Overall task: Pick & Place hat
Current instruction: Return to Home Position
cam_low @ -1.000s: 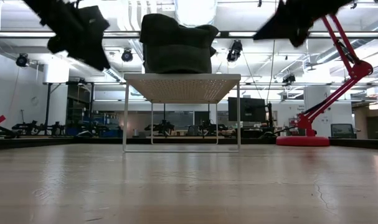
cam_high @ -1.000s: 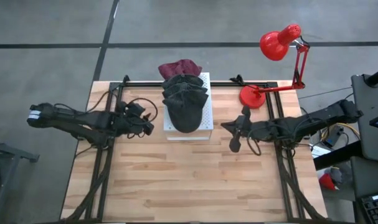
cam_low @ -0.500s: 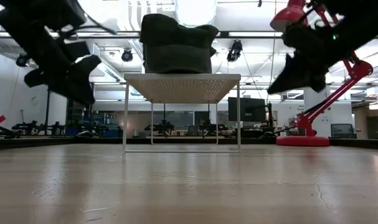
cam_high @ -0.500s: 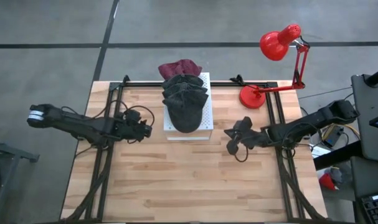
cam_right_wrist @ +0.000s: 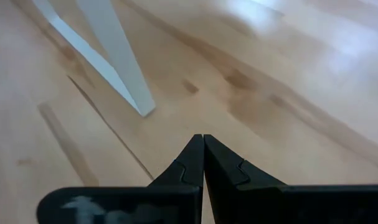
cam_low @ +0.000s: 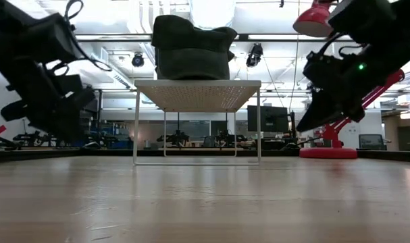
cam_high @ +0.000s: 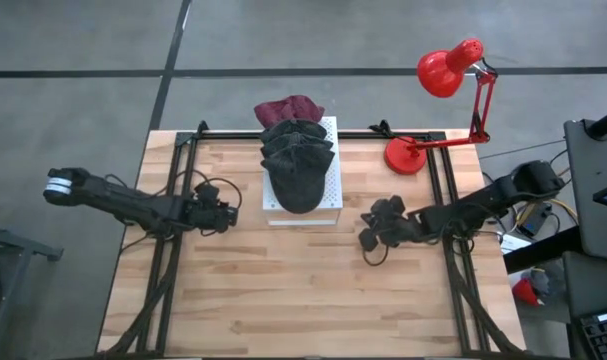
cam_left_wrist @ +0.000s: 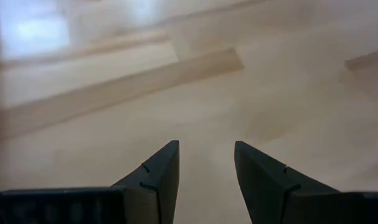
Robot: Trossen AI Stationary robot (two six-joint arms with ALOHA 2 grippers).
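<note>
On the white shelf (cam_high: 333,195), the black caps (cam_high: 298,170) sit in a pile that looks soft and light, probably best grabbed by a brim, while the left gripper (cam_left_wrist: 204,149) is spread apart and the right gripper (cam_right_wrist: 203,138) is pinched together, both empty.

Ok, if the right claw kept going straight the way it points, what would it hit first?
Most likely the bare wooden table top, since the shut right claw angles down toward the boards. The white shelf leg lies off to one side of that line, though depth is hard to judge.
</note>
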